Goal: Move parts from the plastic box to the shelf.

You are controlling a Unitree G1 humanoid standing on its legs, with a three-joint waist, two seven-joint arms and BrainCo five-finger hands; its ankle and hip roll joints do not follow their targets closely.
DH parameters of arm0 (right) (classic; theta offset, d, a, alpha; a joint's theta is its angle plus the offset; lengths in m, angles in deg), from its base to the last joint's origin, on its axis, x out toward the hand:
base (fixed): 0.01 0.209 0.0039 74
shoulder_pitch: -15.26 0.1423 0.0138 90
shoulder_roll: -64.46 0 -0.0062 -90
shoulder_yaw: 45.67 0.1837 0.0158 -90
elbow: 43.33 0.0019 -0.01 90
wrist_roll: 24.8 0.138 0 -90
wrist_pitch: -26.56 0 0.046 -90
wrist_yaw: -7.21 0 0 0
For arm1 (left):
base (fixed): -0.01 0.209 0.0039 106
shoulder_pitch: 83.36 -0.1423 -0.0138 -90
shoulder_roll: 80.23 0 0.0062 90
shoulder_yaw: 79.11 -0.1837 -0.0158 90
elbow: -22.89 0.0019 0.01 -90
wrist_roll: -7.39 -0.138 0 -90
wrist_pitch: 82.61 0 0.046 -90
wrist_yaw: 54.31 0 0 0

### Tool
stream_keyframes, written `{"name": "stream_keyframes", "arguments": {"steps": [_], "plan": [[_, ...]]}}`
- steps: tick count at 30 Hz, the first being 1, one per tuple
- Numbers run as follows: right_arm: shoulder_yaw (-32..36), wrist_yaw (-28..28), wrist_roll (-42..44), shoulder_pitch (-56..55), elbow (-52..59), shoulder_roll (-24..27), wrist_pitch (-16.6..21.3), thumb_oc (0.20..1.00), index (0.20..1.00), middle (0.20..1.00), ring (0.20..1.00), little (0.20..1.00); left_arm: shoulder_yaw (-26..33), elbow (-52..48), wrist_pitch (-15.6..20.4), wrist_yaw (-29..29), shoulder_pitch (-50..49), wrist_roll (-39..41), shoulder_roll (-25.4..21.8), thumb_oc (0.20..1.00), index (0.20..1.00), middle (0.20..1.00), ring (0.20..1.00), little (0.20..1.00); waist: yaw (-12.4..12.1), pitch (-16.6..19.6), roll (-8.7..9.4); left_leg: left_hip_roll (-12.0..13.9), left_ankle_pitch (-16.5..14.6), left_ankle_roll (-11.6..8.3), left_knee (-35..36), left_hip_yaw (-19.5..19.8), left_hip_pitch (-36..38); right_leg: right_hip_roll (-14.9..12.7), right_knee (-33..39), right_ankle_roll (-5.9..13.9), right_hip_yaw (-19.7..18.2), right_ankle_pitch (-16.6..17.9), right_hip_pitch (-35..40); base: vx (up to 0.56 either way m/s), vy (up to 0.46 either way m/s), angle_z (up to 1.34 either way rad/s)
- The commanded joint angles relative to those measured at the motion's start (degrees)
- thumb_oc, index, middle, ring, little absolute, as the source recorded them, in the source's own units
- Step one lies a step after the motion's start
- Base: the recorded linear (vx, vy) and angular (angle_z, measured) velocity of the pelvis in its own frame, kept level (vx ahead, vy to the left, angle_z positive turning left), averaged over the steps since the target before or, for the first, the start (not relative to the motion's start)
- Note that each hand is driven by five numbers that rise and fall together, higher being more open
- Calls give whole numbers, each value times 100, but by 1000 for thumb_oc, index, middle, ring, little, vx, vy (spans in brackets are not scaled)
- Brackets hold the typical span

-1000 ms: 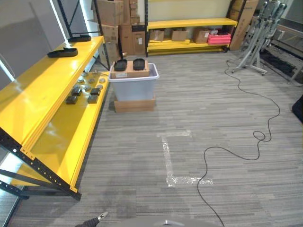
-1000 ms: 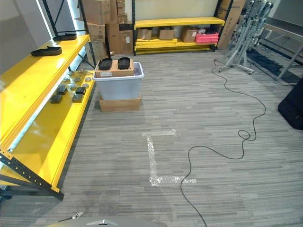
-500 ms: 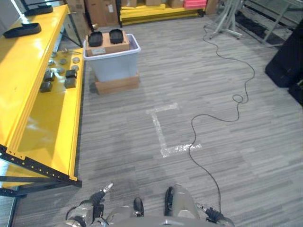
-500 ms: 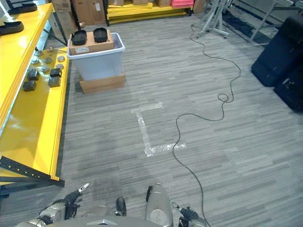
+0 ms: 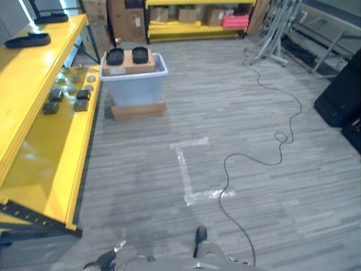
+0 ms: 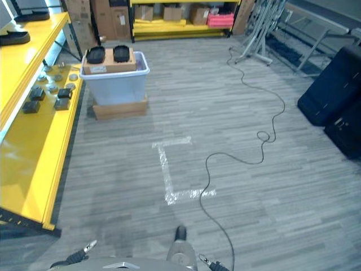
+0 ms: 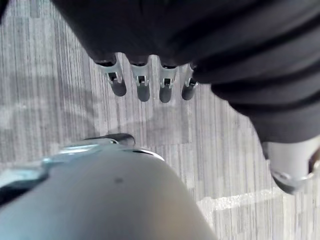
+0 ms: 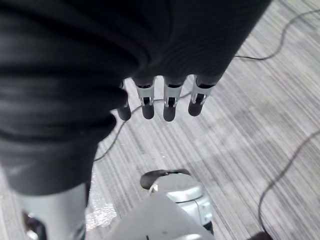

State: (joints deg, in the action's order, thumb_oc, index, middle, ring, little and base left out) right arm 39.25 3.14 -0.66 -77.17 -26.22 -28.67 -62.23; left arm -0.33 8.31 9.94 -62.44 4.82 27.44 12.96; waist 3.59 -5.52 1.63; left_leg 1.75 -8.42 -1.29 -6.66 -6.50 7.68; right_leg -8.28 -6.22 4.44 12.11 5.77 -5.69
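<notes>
Grey striped floor (image 5: pixel 237 113); the box (image 5: pixel 135 84) stands by the yellow shelf's (image 5: pixel 45 152) far end, two dark parts (image 5: pixel 115 56) on its lid. They look stiff, light; take one by its rim. Left hand (image 7: pixel 145 85) and right hand (image 8: pixel 165 102) hang relaxed, empty

Head stereo pair looks down/fwd at same floor, shelf (image 5: pixel 39 130); wrist cams close, facing floor.

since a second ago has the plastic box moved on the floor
No. The plastic box sits on its cardboard base beside the yellow shelf as before; only the camera view shifted.
</notes>
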Motion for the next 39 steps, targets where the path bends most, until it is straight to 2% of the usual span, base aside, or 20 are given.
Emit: {"name": "stream_keyframes", "arguments": {"steps": [1,3,6,8,10,11,12,14,17,18,21,24,26,28,30,33,35,36,37,39], "plan": [[-133,-17,-453,139,-227,182,-28,1000,1000,1000,1000,1000,176,-61,304,145,237,48,-11,1000,1000,1000,1000,1000,-7,85,155,462,121,29,-1376,-727,19,95,446,132,53,241,-242,367,-395,16],[-253,-147,-602,157,-234,270,-121,1000,1000,1000,1000,1000,268,-65,297,269,312,184,61,1000,1000,1000,1000,1000,-86,70,111,899,652,-294,-2971,-609,-681,438,627,-140,124,1,65,307,-385,11],[-246,-309,-541,188,-216,422,-222,1000,1000,1000,1000,1000,330,-117,238,349,438,220,87,1000,1000,1000,1000,1000,-222,-150,192,1189,861,-314,-4427,-280,-2044,629,767,-385,168,-118,427,203,-294,2],[-201,-230,-626,228,-233,486,-238,1000,1000,1000,1000,1000,344,-151,236,381,499,362,68,1000,1000,1000,1000,1000,-264,-273,193,1183,796,-248,-4148,-435,-2260,682,854,-375,156,-205,658,296,-69,-34],[-265,-193,-926,290,-244,429,-244,1000,1000,1000,1000,1000,452,-151,167,467,522,579,24,1000,1000,1000,1000,1000,-315,-301,184,759,837,-146,-2218,-954,-2182,597,840,-231,120,-324,800,444,141,-28],[-316,-215,-986,280,-248,410,-254,1000,1000,1000,1000,1000,487,-128,136,518,500,606,26,1000,1000,1000,1000,1000,-361,-276,122,563,1033,-179,-1337,-943,-2201,596,783,-165,84,-367,825,620,249,-27],[-357,-185,-1008,240,-276,411,-240,1000,1000,1000,1000,1000,555,-77,86,507,446,655,-3,1000,1000,1000,1000,1000,-449,-270,-6,452,1640,-296,-32,-871,-2266,648,595,-125,-23,-531,944,712,258,-28],[-340,-73,-1151,158,-280,458,-141,1000,1000,1000,1000,1000,642,-40,94,460,355,703,-43,1000,1000,1000,1000,1000,-529,-285,-104,490,1906,-324,702,-904,-2474,682,322,-146,-81,-731,1066,632,205,-40],[-357,106,-1275,5,-144,512,109,1000,1000,1000,1000,1000,843,-12,152,522,208,867,-58,1000,1000,1000,1000,1000,-620,-337,-187,680,2119,-355,865,-1035,-2856,665,-232,-202,-32,-1276,1342,891,222,-80],[-384,138,-1343,89,-86,504,81,1000,1000,1000,1000,1000,978,-13,172,646,149,867,-67,1000,1000,1000,1000,1000,-698,-273,-183,755,1942,-238,601,-1194,-2796,585,-624,-187,-1,-1702,1524,702,174,-63],[-369,132,-1374,165,-86,469,30,1000,1000,1000,1000,1000,1055,-42,151,694,101,781,-110,1000,1000,1000,1000,1000,-825,-231,-138,650,1783,-167,119,-1106,-2846,441,-900,-173,-7,-1910,1698,581,139,-42],[-356,157,-1268,215,-51,407,93,1000,1000,1000,1000,1000,1014,-134,111,620,139,571,-187,1000,1000,1000,1000,1000,-952,-76,-12,315,1494,103,-381,-1199,-2757,185,-1473,1,146,-1603,1815,508,198,-27],[-347,106,-1174,195,90,362,110,1000,1000,1000,1000,1000,840,-244,40,648,179,606,-186,1000,1000,1000,1000,1000,-982,64,44,-225,1162,480,-218,-1221,-2462,-127,-2590,386,203,-819,1549,489,334,-7],[-361,44,-1123,263,180,341,38,1000,1000,1000,1000,1000,714,-312,-4,734,220,635,-164,1000,1000,1000,1000,1000,-997,136,21,-526,982,691,-14,-1180,-2181,-339,-3339,548,142,-306,1091,384,242,8],[-429,37,-1097,358,232,328,16,1000,1000,1000,1000,1000,600,-339,-31,828,300,747,-156,1000,1000,1000,1000,1000,-964,113,-21,-650,864,765,127,-1132,-1994,-325,-3342,509,164,-363,622,310,67,42],[-567,100,-988,459,299,318,116,1000,1000,1000,1000,1000,545,-303,-70,836,448,789,-187,1000,1000,1000,1000,1000,-850,-64,-115,-609,802,650,174,-840,-1706,-81,-2255,301,393,-716,-131,312,-165,46],[-608,147,-943,432,319,343,189,1000,1000,1000,1000,1000,548,-277,-55,796,471,810,-219,1000,1000,1000,1000,1000,-732,-166,-112,-632,654,625,121,-615,-1471,-69,-1411,359,374,-363,-569,288,-211,45],[-592,190,-949,390,329,354,217,1000,1000,1000,1000,1000,566,-271,-42,779,461,793,-232,1000,1000,1000,1000,1000,-649,-201,-67,-662,566,625,76,-534,-1373,-124,-959,440,290,32,-810,715,-517,104],[-431,288,-1074,155,364,329,278,1000,1000,1000,1000,1000,570,-221,14,632,366,648,-296,1000,1000,1000,1000,1000,-378,-352,22,-703,87,666,-213,-179,-1038,-399,576,640,-39,794,-1359,893,-614,92],[-251,302,-1231,-30,327,263,417,1000,1000,1000,1000,1000,566,-185,188,544,233,532,-316,1000,1000,1000,1000,1000,-262,-460,-41,-570,-152,696,-320,147,-754,-480,693,675,-320,884,-1789,734,-468,64]]}}
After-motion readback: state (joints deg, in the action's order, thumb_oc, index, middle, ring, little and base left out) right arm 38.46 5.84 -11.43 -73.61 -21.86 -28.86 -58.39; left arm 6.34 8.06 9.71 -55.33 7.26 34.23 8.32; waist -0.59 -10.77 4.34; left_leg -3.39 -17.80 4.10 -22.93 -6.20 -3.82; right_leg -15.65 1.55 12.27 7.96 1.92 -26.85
